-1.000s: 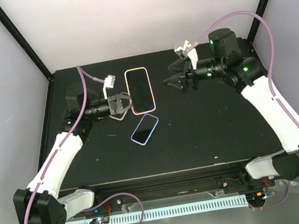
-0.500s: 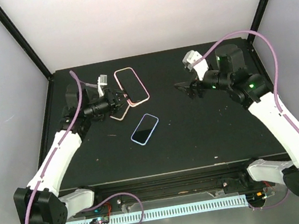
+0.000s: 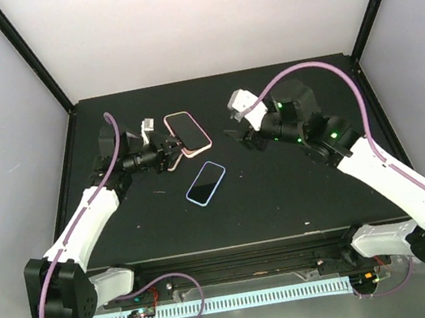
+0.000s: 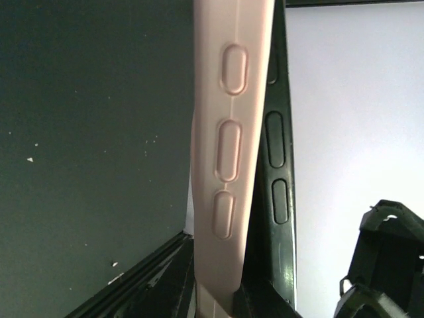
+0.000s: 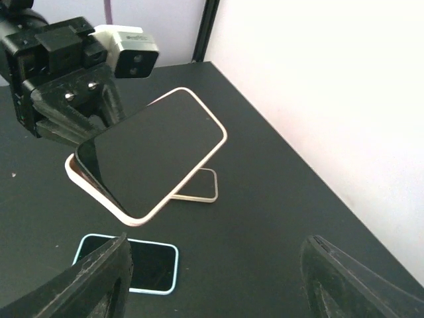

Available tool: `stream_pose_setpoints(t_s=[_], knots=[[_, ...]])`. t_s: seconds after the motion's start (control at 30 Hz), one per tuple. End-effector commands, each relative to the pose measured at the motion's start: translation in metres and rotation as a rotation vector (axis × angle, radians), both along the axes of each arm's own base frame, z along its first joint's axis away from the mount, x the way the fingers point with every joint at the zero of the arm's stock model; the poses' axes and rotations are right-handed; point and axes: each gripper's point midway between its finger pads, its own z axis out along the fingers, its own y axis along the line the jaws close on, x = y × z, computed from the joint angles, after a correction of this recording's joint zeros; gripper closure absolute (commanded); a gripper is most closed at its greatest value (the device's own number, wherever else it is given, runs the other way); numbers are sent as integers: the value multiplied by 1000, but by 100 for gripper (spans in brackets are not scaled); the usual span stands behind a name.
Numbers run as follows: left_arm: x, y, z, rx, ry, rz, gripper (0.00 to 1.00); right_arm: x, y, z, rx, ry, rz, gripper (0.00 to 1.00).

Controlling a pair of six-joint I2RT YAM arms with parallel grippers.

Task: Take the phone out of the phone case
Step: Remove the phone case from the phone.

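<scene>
Since a second ago, the right gripper (image 3: pixel 239 134) has been brought in from farther right, and the phone case (image 4: pixel 228 152) has been tipped up and turned. Behind the blue-edged phone (image 3: pixel 206 183), which lies flat on the dull black table (image 3: pixel 301 193), the smooth pink case is pinched at one end by the pressed-together fingers of the left gripper (image 3: pixel 164 153). The phone (image 3: pixel 188 133), a shiny black slab with round corners, is seen inside the pale rim. Three long oval bumps are seen on the case's side. Under the raised case, a flat pale-rimmed piece (image 5: pixel 199 189) is lying on the table. Behind and right of the blue-edged phone, the right gripper's black fingers (image 5: pixel 99 285) are held spread wide.
</scene>
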Motion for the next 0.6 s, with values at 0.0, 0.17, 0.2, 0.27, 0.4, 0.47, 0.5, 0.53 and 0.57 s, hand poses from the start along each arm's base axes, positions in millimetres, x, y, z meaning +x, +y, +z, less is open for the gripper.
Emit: stream_pose_setpoints(t_s=[0.0, 0.17, 0.2, 0.27, 0.4, 0.47, 0.5, 0.53, 0.57], knots=[[0, -4, 29, -75, -43, -29, 98, 2, 21, 4, -51, -74, 7, 30], [5, -10, 31, -113, 0, -48, 98, -1, 49, -2, -132, -125, 27, 37], [6, -11, 31, -115, 2, -49, 98, -2, 53, -3, -146, -134, 27, 38], [7, -11, 31, -112, 0, -48, 98, -4, 60, -4, -172, -163, 27, 40], [7, -13, 26, -111, 12, -51, 99, -8, 71, -12, -218, -205, 33, 43], [7, -14, 25, -111, 17, -55, 99, -10, 77, -19, -247, -226, 43, 43], [7, -15, 25, -111, 17, -57, 98, -11, 79, -22, -259, -238, 42, 43], [6, -16, 25, -110, 19, -59, 99, -11, 81, -24, -269, -246, 39, 43], [6, -17, 24, -109, 21, -62, 98, -9, 82, -25, -272, -254, 30, 44]])
